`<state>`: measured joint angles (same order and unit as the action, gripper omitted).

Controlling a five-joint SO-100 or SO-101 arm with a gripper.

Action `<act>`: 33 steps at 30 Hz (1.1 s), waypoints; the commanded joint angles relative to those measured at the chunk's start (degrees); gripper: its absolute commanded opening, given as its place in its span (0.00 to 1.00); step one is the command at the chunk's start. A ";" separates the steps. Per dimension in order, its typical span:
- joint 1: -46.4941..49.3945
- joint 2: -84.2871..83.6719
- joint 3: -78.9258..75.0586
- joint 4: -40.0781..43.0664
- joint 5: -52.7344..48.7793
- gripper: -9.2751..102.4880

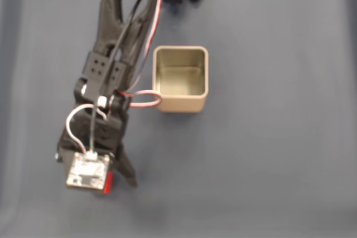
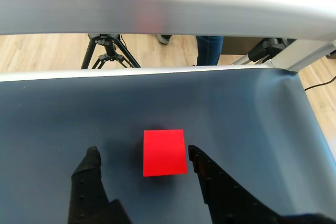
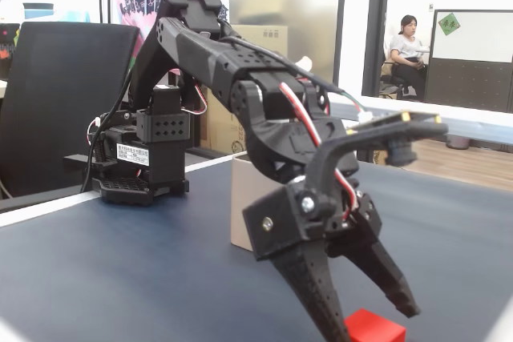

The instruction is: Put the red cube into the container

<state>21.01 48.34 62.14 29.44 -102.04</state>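
Now open wide around the red cube [image 2: 165, 152] without touching, end effector [image 2: 143, 156] low over the surface [image 2: 252, 114], presumably for grasping toward the container [image 1: 181, 79].

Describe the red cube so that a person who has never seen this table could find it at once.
On the dark blue table, follow the black robot arm away from the pale gold square metal tin to the open end effector. Between its black fingers sits a small bright-red matte cube. It is the only red block on the table, far smaller than the tin.
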 commanded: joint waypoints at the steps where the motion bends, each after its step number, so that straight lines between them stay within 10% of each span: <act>1: -0.70 0.88 -3.08 -1.14 0.88 0.42; 33: -1.49 5.98 -0.53 2.99 2.46 0.10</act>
<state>20.48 48.43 62.05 30.94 -100.90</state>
